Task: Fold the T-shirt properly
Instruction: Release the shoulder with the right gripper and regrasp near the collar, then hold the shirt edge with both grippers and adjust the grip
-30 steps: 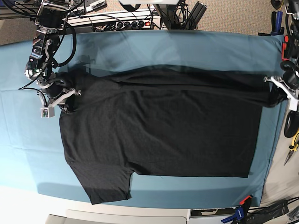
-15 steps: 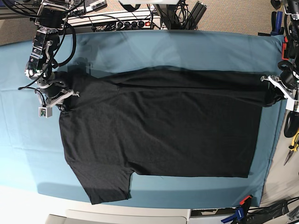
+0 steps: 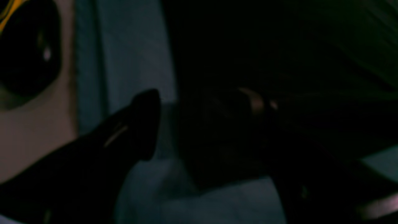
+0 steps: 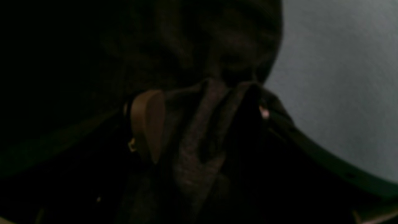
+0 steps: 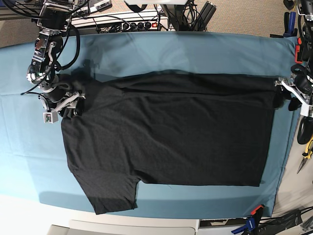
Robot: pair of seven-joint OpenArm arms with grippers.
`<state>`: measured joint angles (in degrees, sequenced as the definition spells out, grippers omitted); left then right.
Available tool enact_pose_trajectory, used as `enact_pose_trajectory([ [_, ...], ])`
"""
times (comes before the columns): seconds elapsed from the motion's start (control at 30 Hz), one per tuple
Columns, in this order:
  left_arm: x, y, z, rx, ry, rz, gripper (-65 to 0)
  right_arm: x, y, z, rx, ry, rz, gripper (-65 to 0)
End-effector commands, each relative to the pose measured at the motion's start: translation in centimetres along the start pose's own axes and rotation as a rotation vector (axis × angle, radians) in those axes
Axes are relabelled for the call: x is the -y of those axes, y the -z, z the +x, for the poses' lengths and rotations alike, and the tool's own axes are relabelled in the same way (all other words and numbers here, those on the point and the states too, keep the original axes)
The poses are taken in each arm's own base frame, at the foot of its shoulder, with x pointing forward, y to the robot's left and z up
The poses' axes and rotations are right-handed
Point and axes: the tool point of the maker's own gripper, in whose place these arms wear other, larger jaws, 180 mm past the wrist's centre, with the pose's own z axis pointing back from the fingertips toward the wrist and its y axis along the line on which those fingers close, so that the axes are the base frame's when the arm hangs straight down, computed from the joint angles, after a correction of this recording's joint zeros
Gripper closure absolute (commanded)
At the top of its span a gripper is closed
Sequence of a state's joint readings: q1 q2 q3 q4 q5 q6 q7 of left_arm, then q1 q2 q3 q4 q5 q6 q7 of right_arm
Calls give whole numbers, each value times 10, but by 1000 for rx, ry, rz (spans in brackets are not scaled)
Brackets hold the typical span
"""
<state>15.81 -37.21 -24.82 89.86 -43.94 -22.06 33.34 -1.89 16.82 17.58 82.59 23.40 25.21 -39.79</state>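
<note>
The black T-shirt lies spread flat, plain side up, on the teal table cloth, with one sleeve at the front left. My right gripper is at the shirt's far left corner. In the right wrist view bunched shirt fabric fills the space between its fingers, but it is opening. My left gripper is at the shirt's far right corner. In the left wrist view it is open: teal cloth shows between one finger and the shirt edge.
The teal cloth's right edge is close to my left gripper. Pliers and other tools lie beyond it. Clamps sit at the front right. A power strip and cables run along the back.
The shirt's far edge was stretched taut between both grippers. It has now slackened and lies flat, and its right corner has drawn back from my left gripper. My right gripper shifted slightly.
</note>
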Motion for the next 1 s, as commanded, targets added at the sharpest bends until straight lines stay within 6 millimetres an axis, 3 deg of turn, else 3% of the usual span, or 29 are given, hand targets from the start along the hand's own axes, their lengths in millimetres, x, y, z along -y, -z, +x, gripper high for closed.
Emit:
enact_pose_trajectory([
  [0.0,-5,-4,19,47,23,6,-379,15,-6,22,61,-1,-42,-371],
  [0.13,-5,-4,17,34,22,6,-378,41,-22,26,85,121,-73,-371],
  [0.23,-4,-4,13,14,18,4,-378,66,-45,28,140,281,-78,-371],
  [0.3,-4,-4,11,5,10,3,-378,85,-62,23,172,354,-100,-371],
  [0.4,-2,-5,8,2,-2,-5,-378,95,-83,5,181,421,-86,-371],
  [0.5,-2,-5,6,-1,-5,-7,-378,89,-93,-26,137,472,-64,-371],
  [0.63,-2,-5,6,-1,-5,-7,-378,65,-95,-54,120,550,-2,-371],
  [0.97,-2,-5,7,2,-5,-7,-378,29,-86,-60,156,642,104,-371],
])
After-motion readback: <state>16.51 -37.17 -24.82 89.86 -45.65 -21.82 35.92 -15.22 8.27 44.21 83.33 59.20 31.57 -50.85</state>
